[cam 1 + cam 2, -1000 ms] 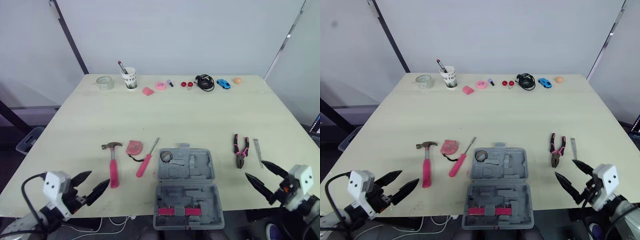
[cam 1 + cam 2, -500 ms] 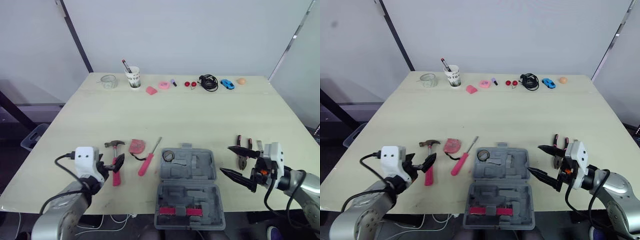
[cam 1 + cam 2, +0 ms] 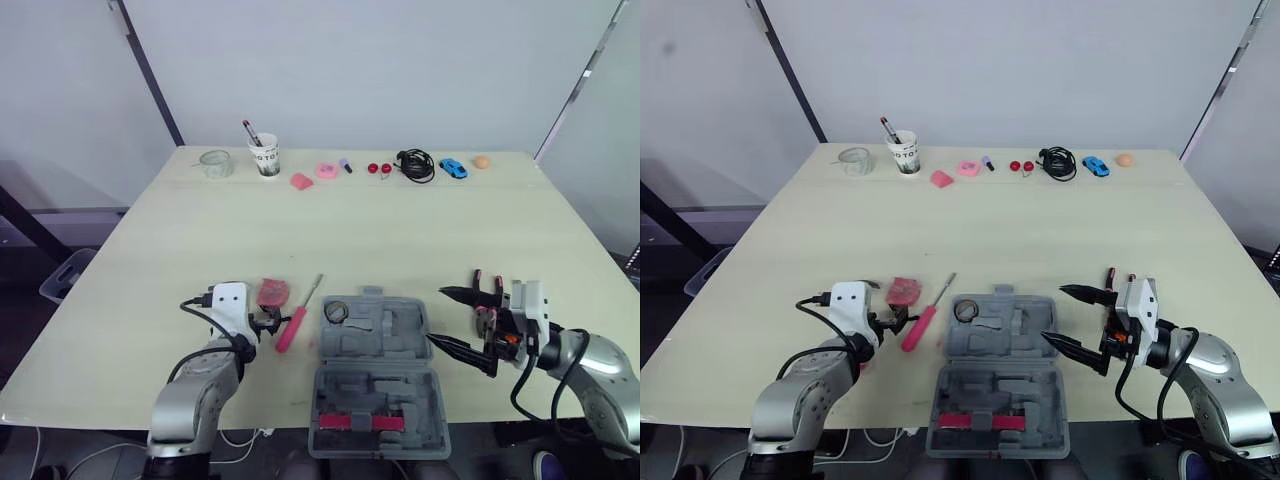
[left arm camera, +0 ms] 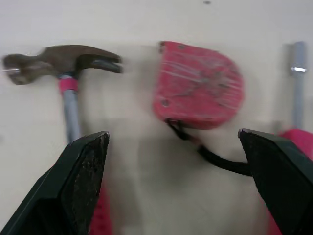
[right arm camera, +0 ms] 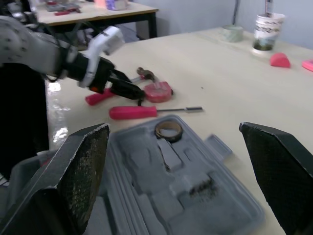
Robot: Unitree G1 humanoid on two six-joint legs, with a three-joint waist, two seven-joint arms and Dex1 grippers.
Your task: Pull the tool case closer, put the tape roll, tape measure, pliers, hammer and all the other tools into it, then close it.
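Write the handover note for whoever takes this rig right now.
Left gripper: open, holding nothing, at the tape measure, with the hammer and screwdriver to either side.
Right gripper: open, holding nothing, at the case's right edge, near the pliers.
Done: case lies open at the table's near edge; tape roll in it.
Left: load tape measure, hammer, screwdriver, pliers; close case.
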